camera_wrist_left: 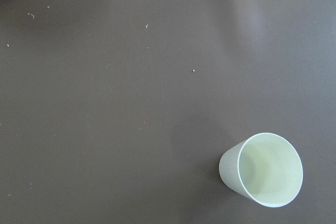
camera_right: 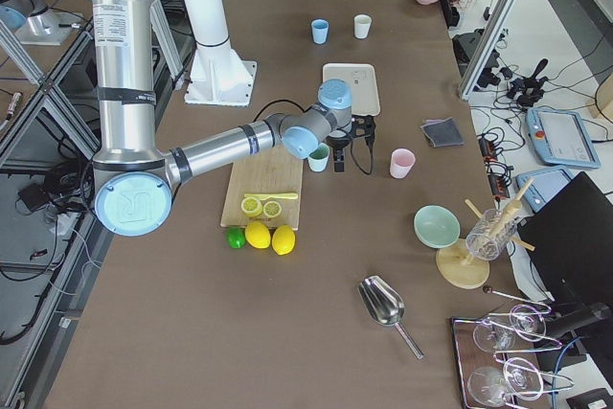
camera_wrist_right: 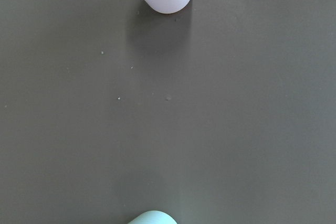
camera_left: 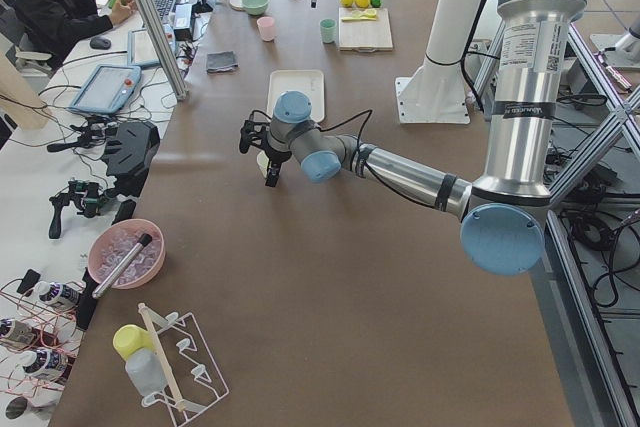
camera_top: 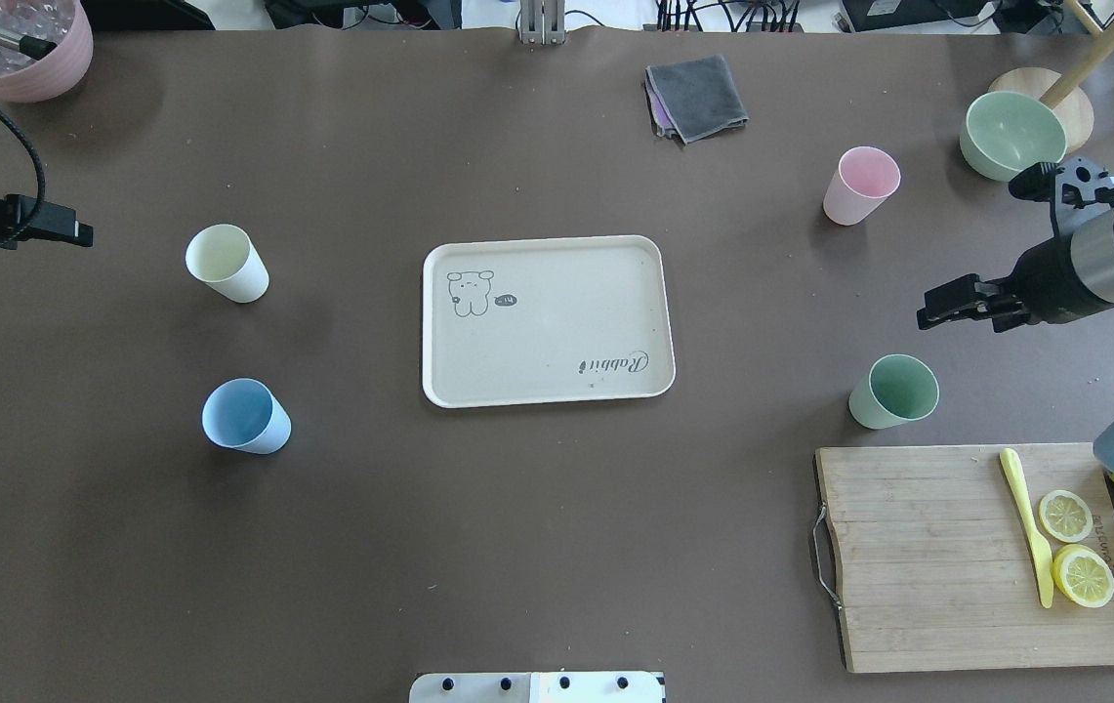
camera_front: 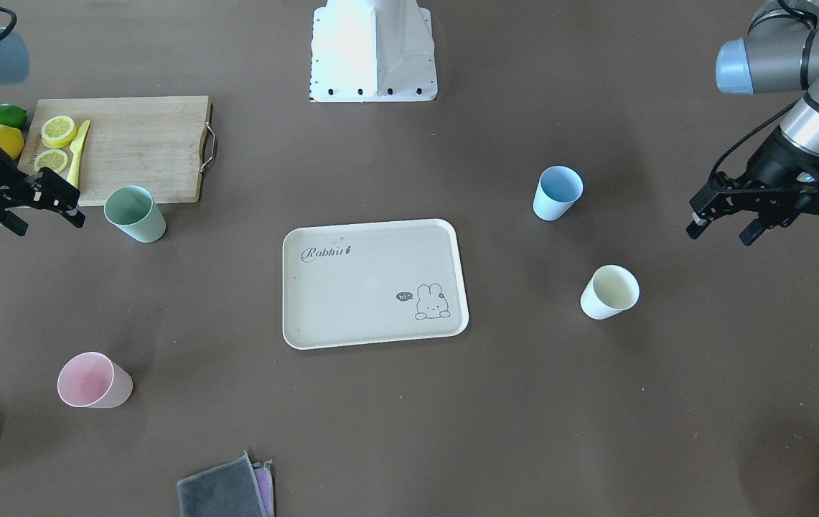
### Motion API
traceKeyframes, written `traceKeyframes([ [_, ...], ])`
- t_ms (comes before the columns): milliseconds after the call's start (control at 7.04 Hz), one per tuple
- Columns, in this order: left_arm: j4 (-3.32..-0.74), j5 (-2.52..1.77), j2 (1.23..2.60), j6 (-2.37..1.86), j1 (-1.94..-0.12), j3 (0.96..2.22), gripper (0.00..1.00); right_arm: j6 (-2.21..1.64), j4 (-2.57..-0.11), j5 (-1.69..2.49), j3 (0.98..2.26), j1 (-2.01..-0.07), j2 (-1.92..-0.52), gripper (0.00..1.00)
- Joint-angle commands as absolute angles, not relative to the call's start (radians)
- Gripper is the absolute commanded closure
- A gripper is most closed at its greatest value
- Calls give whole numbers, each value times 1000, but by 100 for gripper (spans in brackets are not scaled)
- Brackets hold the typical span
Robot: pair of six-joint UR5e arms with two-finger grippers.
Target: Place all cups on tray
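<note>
The cream tray [camera_front: 373,251] with the "Rabbit" lettering lies empty at the table's middle; it also shows in the overhead view [camera_top: 557,293]. All four cups stand upright on the table around it: blue [camera_top: 244,416] and cream-yellow [camera_top: 226,263] on my left side, pink [camera_top: 861,185] and green [camera_top: 893,391] on my right side. My left gripper [camera_front: 719,234] is open and empty, hovering outward of the cream-yellow cup [camera_front: 609,291]. My right gripper [camera_front: 50,225] is open and empty, just outward of the green cup [camera_front: 135,213]. The left wrist view shows the cream-yellow cup [camera_wrist_left: 262,169].
A wooden cutting board [camera_top: 928,557] with lemon slices and a yellow knife lies at my near right, whole lemons beside it. A green bowl [camera_top: 1010,134] and a grey cloth [camera_top: 698,96] sit at the far side, a pink bowl [camera_top: 15,44] at the far left corner.
</note>
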State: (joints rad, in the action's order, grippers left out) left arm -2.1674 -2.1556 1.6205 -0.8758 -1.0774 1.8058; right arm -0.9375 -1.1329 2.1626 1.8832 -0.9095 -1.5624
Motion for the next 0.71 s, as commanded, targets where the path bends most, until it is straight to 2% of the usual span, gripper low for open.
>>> traceKeyframes([
  [0, -2168, -2155, 1608, -876, -1078, 1813, 2, -974, -1118, 2118, 1891, -832, -1574, 0],
  [284, -2168, -2155, 1608, -876, -1078, 1815, 2, -973, -1056, 2117, 1890, -824, -1646, 0],
  [568, -2168, -2160, 1608, -874, -1077, 1813, 2, -973, -1045, 2111, 1882, -810, -1655, 2],
])
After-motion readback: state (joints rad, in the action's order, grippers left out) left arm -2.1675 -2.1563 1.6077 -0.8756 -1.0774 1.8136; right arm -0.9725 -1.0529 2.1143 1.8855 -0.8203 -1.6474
